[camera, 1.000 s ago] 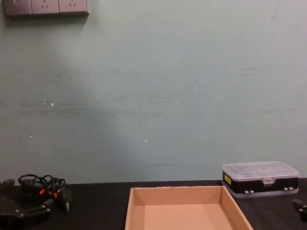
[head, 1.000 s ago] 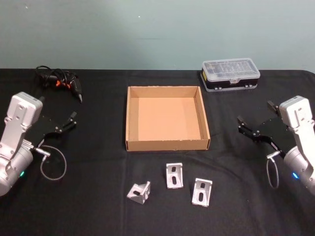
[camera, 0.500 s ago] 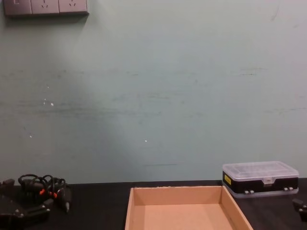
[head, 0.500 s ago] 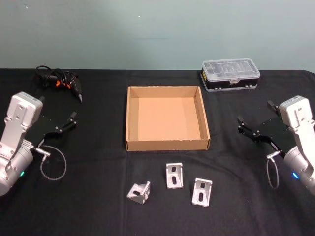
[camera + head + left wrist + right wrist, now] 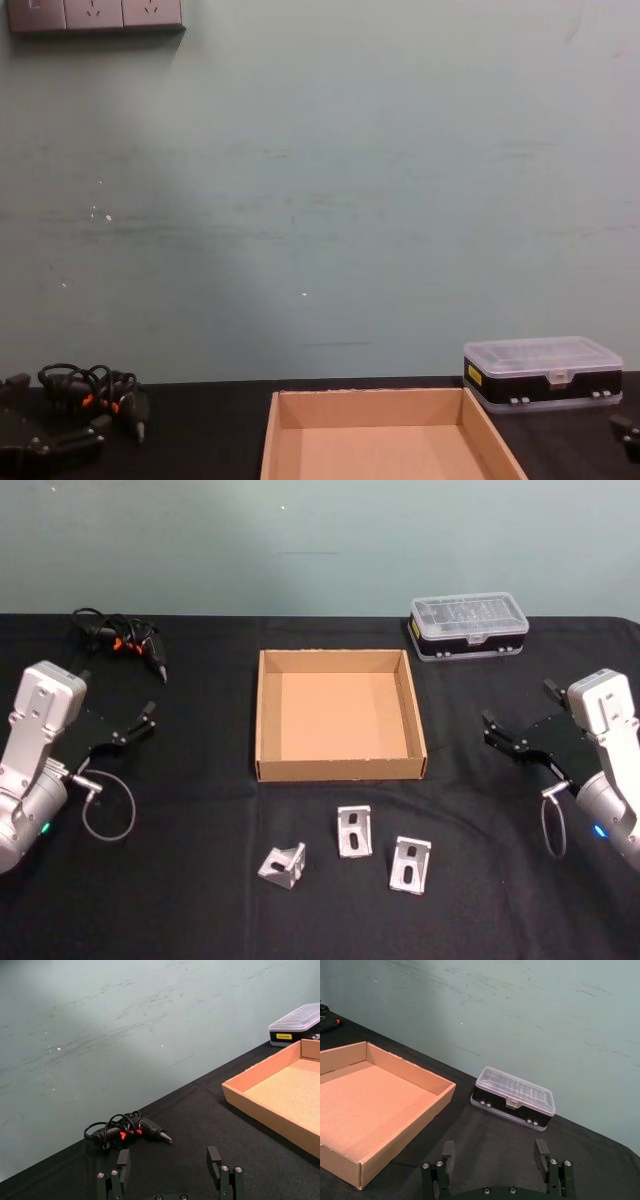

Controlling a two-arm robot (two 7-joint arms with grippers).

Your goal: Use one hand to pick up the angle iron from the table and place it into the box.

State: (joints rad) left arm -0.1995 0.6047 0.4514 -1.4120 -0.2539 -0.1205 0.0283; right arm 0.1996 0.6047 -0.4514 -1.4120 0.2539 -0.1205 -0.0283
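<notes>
Presently, you see the left tool (image 5: 168,1152) over the left side of the worktop (image 5: 200,880), its fingers set apart. A cable bundle (image 5: 120,642) lies beyond it, near the far edge. The box (image 5: 340,772) sits at centre. On the worktop just in front of the box lie the left angle iron (image 5: 283,865), the middle angle iron (image 5: 353,832) and the right angle iron (image 5: 410,865), each apart from the others. A case (image 5: 468,627) stands beyond the box, to its right. The right tool (image 5: 494,1146) hovers over the worktop's right side, fingers likewise apart.
</notes>
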